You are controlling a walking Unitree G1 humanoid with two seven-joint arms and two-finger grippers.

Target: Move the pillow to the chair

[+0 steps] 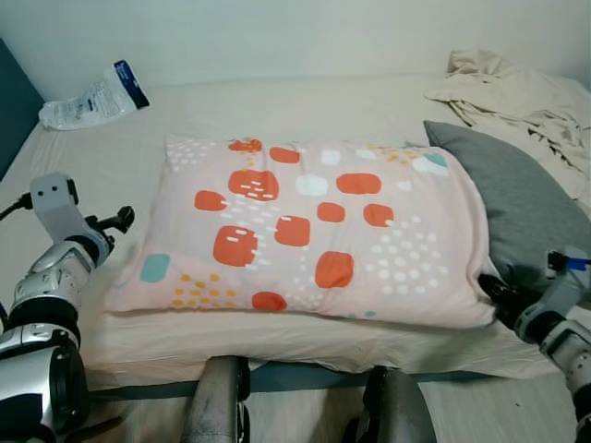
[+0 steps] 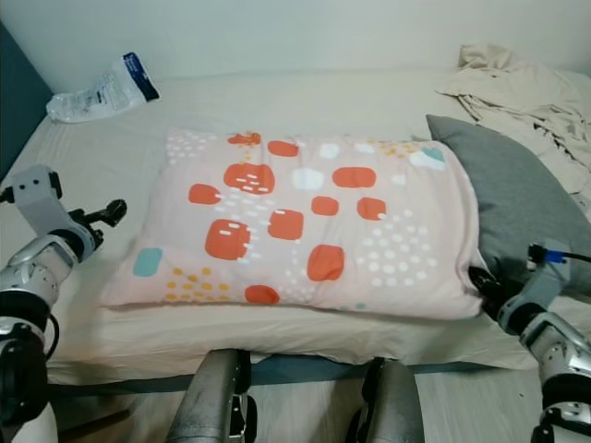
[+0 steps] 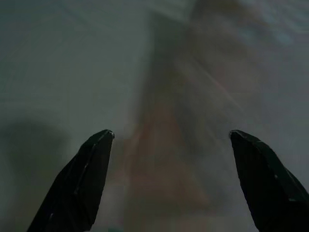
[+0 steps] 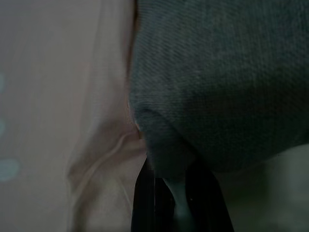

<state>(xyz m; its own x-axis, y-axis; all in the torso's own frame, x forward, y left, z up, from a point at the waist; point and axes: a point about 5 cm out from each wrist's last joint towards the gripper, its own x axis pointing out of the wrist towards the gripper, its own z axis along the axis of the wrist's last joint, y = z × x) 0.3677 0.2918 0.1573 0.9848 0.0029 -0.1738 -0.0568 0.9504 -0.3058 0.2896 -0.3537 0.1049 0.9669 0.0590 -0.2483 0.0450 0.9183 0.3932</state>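
The pillow (image 1: 314, 231) is pink with orange patches and pale dots, and lies flat in the middle of the bed (image 1: 138, 341). My left gripper (image 1: 118, 221) hovers just off the pillow's left edge, a little above the sheet. In the left wrist view, which is blurred, its fingers (image 3: 82, 183) are spread wide, so it is open. My right gripper (image 1: 491, 293) is at the pillow's front right corner, pushed into the seam between the pink pillow and a grey pillow (image 1: 522, 208). In the right wrist view its fingers (image 4: 145, 203) lie close together under the grey pillow's corner (image 4: 217, 82).
A crumpled beige blanket (image 1: 526, 101) lies at the back right of the bed. A white and blue plastic pack (image 1: 97, 97) sits at the back left. A dark panel (image 1: 14, 101) borders the bed's left side. My legs (image 1: 217, 401) stand against the bed's front edge.
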